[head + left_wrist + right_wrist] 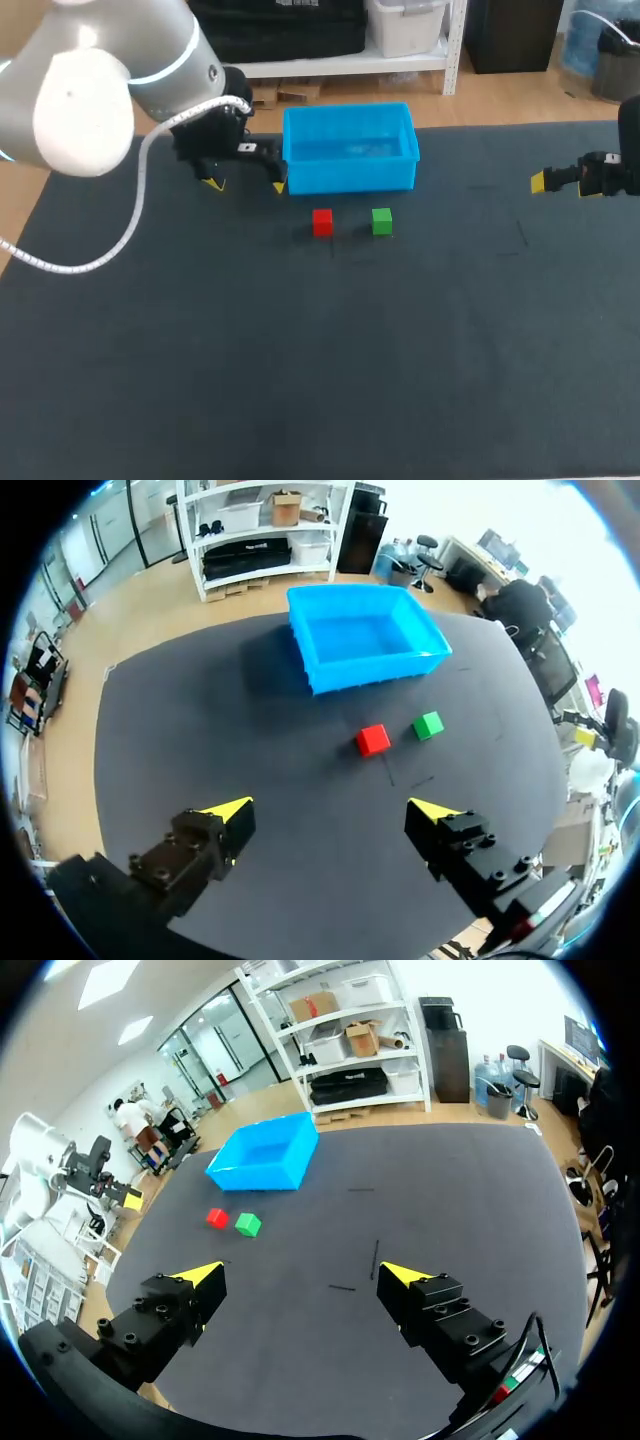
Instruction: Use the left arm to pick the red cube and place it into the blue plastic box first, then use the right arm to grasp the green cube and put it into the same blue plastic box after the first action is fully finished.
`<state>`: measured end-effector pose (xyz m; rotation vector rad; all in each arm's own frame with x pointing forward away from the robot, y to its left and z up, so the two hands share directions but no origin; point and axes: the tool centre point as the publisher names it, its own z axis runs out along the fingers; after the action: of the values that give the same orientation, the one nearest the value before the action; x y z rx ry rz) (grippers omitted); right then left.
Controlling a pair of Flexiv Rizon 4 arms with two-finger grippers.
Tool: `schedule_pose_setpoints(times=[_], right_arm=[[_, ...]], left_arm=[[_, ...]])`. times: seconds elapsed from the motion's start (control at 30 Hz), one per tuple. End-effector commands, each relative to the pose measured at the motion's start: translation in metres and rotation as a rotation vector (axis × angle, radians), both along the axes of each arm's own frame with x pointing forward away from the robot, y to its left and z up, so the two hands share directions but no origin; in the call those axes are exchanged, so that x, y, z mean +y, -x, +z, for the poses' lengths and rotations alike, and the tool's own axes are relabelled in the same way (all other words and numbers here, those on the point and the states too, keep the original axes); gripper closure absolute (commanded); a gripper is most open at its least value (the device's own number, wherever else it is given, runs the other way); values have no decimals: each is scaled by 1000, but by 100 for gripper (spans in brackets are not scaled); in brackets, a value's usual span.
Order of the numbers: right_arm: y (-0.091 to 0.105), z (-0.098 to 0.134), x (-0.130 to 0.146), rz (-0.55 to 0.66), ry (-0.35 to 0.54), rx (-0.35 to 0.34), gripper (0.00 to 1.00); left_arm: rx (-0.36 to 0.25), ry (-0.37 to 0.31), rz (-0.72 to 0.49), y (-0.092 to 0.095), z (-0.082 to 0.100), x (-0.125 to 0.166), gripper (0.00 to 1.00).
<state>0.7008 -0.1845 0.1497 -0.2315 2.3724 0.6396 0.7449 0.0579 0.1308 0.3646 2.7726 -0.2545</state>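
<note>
The red cube (322,221) and the green cube (381,221) sit side by side on the dark table, just in front of the blue plastic box (350,178). My left gripper (246,185) hangs open beside the box's left end, above the table, holding nothing. In its wrist view the red cube (373,740), green cube (428,725) and box (372,670) lie ahead of the open left gripper (332,808). At the table's far right my right gripper (560,184) is open and empty. Far ahead of the right gripper (300,1275) are the red cube (217,1218), green cube (248,1224) and box (255,1176).
The dark table mat (330,350) stretches wide in front of the cubes. A white cable (140,190) loops down from my left arm over the table's left part. The box's inside looks bare.
</note>
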Motion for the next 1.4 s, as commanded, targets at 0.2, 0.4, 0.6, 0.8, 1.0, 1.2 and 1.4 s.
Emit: schedule_pose_setpoints(times=[0.2,0.4,0.6,0.8,1.0,1.2,1.4], right_arm=[[0,0,0,0,1,0,0],[0,0,0,0,1,0,0],[0,0,0,0,1,0,0],[0,0,0,0,1,0,0],[0,0,0,0,1,0,0],[0,0,0,0,1,0,0],[0,0,0,0,1,0,0]], left_arm=[[-1,-9,5,0,0,-2,0],[29,-10,52,-7,-3,-5,0],[68,-47,150,-25,-4,-18,0],[81,-56,170,-40,-10,-39,0],[98,-59,150,-49,-21,-59,0],[112,-72,152,-52,-28,-73,0],[137,-77,154,-53,-34,-81,0]])
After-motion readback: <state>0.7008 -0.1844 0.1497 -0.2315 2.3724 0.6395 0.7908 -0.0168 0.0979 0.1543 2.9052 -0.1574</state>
